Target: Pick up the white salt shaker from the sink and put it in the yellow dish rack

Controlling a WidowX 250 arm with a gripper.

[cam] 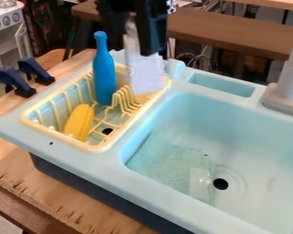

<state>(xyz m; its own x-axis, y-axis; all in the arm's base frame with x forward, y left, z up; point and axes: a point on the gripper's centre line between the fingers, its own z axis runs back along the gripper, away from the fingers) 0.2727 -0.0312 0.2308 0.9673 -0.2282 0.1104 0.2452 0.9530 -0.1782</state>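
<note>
The black gripper (pixel 134 34) hangs at the top of the view, above the back of the yellow dish rack (pixel 99 148). It is shut on a pale, whitish object (pixel 146 73), narrow at the top and wider below, whose lower end is at the rack's back right corner. Just left of this object, a blue bottle (pixel 104 77) stands upright in the rack. Toward the rack's front left lies a yellow, elongated object (pixel 79 122). Whether the pale object touches the rack, I cannot tell.
Right of the rack is the light blue sink basin (pixel 173 114), with a translucent piece (pixel 199 183) beside its drain. A grey faucet base (pixel 283 98) stands at the right edge. Dark blue clamps (pixel 35 71) sit at the left, and a brown bench (pixel 235 39) is behind.
</note>
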